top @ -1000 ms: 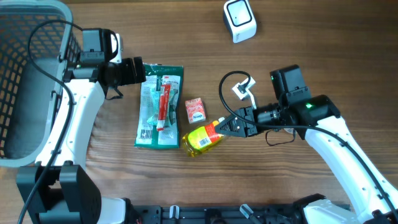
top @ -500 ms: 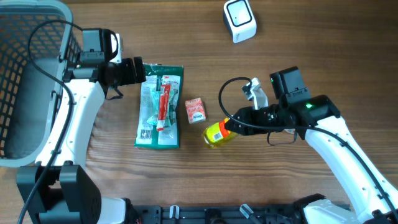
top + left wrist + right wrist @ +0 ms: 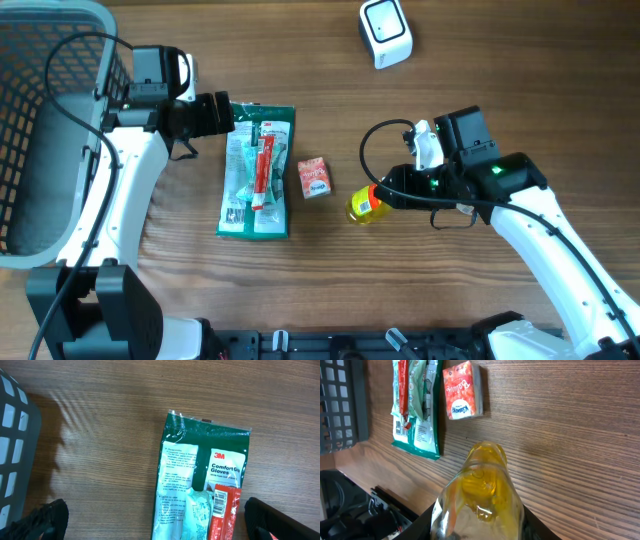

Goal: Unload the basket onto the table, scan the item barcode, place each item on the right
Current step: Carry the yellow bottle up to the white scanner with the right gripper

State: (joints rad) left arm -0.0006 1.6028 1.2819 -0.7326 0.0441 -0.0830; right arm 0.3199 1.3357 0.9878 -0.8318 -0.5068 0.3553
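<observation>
A yellow bottle (image 3: pixel 364 204) with a clear yellow body hangs over the table right of centre, its end towards the overhead camera. My right gripper (image 3: pixel 386 198) is shut on it; in the right wrist view the bottle (image 3: pixel 480 492) fills the space between my fingers (image 3: pixel 426 522). The white barcode scanner (image 3: pixel 385 32) stands at the back of the table, well apart from the bottle. My left gripper (image 3: pixel 222 113) is open at the top edge of a green gloves packet (image 3: pixel 256 170); nothing lies between its fingertips (image 3: pixel 50 519), and that packet (image 3: pixel 200 485) lies well below.
A small red tissue pack (image 3: pixel 314 176) lies between the gloves packet and the bottle, also seen in the right wrist view (image 3: pixel 461 390). A grey mesh basket (image 3: pixel 70 8) fills the left edge of the table. The table's front edge runs well away from the bottle.
The right gripper has lowered the yellow bottle toward the table, swung it from lying sideways to end-on, and carried it a little right. The left arm has not moved.
</observation>
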